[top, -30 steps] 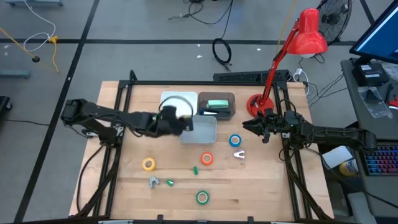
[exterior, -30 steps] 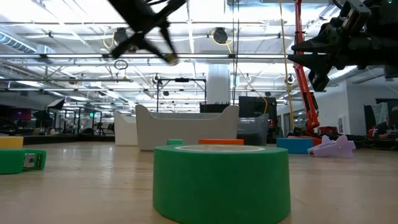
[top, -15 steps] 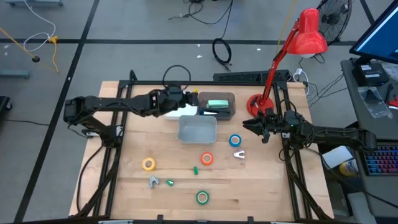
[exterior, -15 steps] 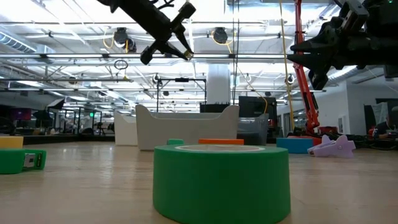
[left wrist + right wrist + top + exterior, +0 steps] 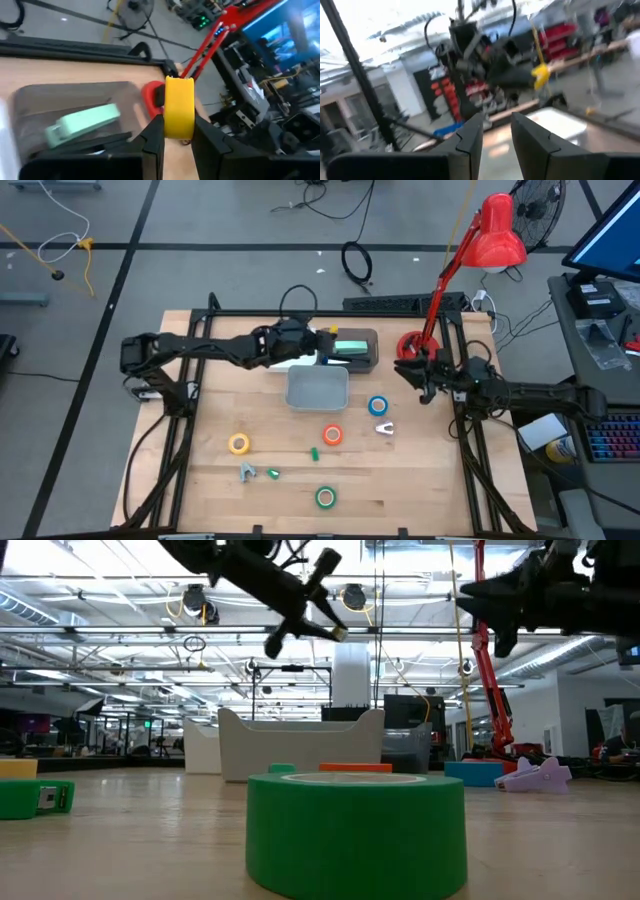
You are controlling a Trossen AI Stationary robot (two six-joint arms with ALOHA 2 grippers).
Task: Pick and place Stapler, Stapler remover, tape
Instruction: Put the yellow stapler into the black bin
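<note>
- Yellow piece [image 5: 179, 107]: clamped in left gripper [image 5: 178, 131], above far dark tray [image 5: 362, 356] holding mint stapler [image 5: 84, 122].
- Right gripper [image 5: 404, 370]: raised at right; fingers slightly apart, empty.

Robotics lab or workshop: open hall with ceiling strip lights [image 5: 120, 600], bare concrete floor [image 5: 200, 220] strewn with cables [image 5: 357, 262], a keyboard [image 5: 610, 442], wooden bench [image 5: 420, 480].

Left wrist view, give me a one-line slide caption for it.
Left gripper fingers pinch a small yellow piece above the dark tray holding the mint-green stapler.
</note>
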